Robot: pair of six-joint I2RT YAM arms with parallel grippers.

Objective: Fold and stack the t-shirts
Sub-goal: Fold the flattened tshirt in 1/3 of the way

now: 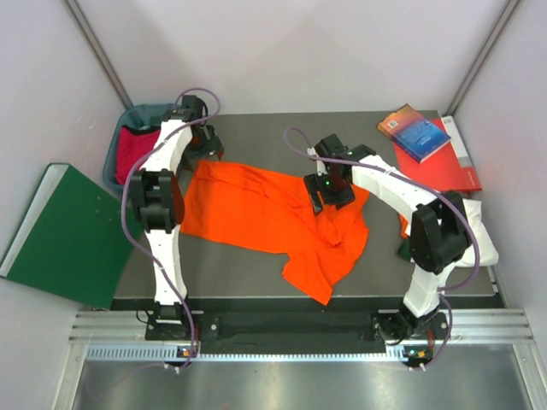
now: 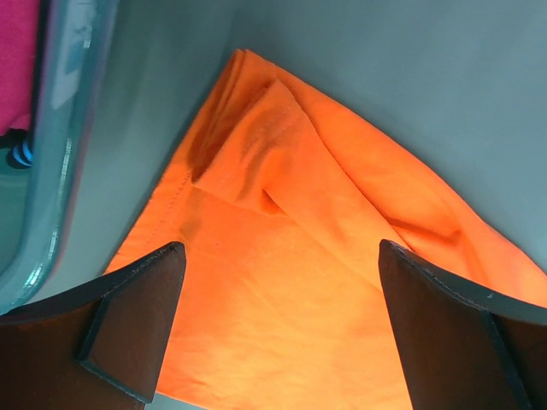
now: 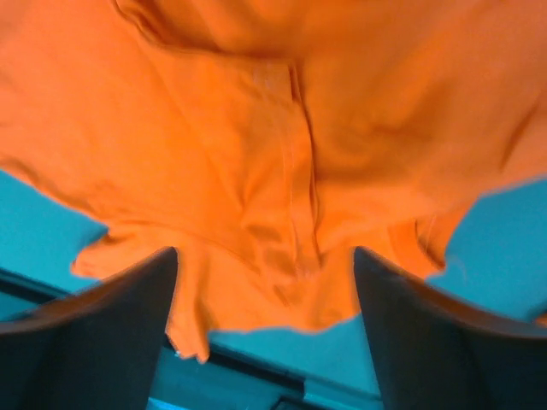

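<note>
While the orange t-shirt [image 1: 256, 209] lies spread and rumpled across the grey surface [image 1: 256, 137], the left claw [image 2: 280, 249] (over its far-left corner) and right claw [image 3: 265, 254] both gape wide, gripping nothing

A dark grey tabletop [image 1: 231, 269] seen from above. An orange t-shirt [image 1: 256, 209] lies crumpled across its middle, the right half bunched. A teal bin [image 1: 114, 158] sits at the far left corner. A blue book [image 1: 416, 132] rests on a red book [image 1: 453, 166] at the far right corner. White folded fabric [image 1: 485, 239] lies along the right edge.
</note>
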